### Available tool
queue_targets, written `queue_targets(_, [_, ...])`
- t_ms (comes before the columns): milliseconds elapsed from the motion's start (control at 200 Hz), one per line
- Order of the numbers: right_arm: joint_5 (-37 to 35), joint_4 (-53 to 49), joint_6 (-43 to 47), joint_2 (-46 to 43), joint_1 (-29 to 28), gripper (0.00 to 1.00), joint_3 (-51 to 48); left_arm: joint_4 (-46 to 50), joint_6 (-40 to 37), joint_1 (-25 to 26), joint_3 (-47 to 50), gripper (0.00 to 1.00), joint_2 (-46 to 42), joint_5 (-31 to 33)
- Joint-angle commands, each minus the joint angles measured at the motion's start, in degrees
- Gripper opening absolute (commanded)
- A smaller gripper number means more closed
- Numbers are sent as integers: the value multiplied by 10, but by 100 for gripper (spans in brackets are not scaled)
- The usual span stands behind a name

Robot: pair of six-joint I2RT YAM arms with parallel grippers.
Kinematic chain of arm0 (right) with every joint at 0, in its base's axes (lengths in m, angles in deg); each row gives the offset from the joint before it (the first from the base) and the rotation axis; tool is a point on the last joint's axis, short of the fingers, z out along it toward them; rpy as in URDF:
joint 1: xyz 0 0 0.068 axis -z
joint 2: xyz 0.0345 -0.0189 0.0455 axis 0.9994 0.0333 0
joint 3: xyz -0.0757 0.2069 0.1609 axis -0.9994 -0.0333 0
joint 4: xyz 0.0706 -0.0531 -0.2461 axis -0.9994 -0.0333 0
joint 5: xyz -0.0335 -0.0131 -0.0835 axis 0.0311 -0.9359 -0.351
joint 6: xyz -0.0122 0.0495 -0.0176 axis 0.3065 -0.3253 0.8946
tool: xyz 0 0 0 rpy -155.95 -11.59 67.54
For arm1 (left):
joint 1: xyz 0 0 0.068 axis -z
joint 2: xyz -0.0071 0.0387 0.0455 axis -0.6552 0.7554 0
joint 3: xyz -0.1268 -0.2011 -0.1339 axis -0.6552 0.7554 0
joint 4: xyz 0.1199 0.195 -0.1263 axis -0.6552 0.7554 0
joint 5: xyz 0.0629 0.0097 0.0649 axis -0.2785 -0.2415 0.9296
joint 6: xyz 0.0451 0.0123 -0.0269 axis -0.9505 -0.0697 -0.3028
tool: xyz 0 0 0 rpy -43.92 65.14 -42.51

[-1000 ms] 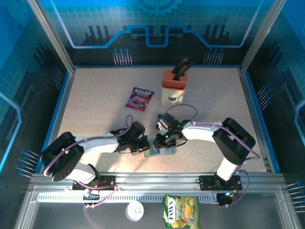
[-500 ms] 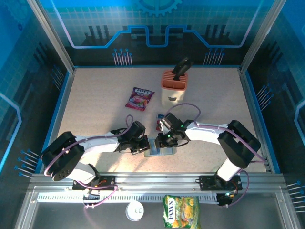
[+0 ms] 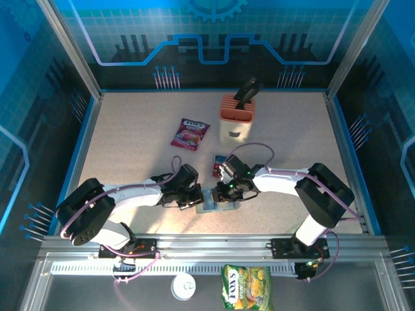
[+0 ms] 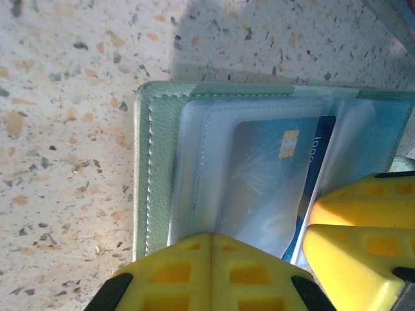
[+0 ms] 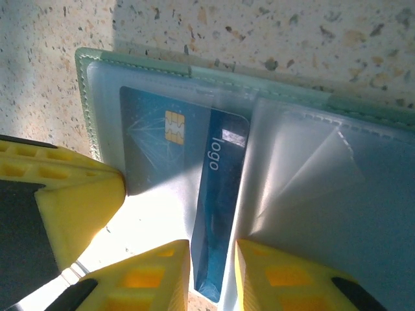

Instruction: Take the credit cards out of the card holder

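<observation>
The card holder [image 3: 213, 202] lies open on the table between both grippers, green-edged [image 4: 144, 168] with clear pockets [image 5: 311, 181]. A blue credit card [image 5: 220, 214] with a gold chip sits partly in the left pocket [image 4: 272, 168]. One end of it sticks out between the fingers of my right gripper [image 5: 212, 275], which are part open around it. My left gripper [image 4: 211, 249] is shut, with its tips pressing down on the holder's left panel. Another credit card [image 3: 218, 165], red with blue, lies loose on the table just behind the right wrist.
A peach slotted block [image 3: 237, 116] with a black handle stands behind. To its left lies a purple-red snack packet [image 3: 190, 134]. A yellow-green packet [image 3: 245, 288] and a white round object [image 3: 184, 286] lie beyond the table's front rail.
The right wrist has shifted slightly to the right, uncovering more of the loose card behind it. The left arm has stayed still on the holder.
</observation>
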Motion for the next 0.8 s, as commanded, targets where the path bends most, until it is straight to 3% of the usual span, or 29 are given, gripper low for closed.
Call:
queue_targets(0, [20, 21, -12, 14, 8, 24, -13, 38, -14, -3, -5, 0, 8, 7])
queue_targets(795, [55, 61, -41, -14, 12, 18, -24, 40, -13, -3, -1, 0, 9, 5])
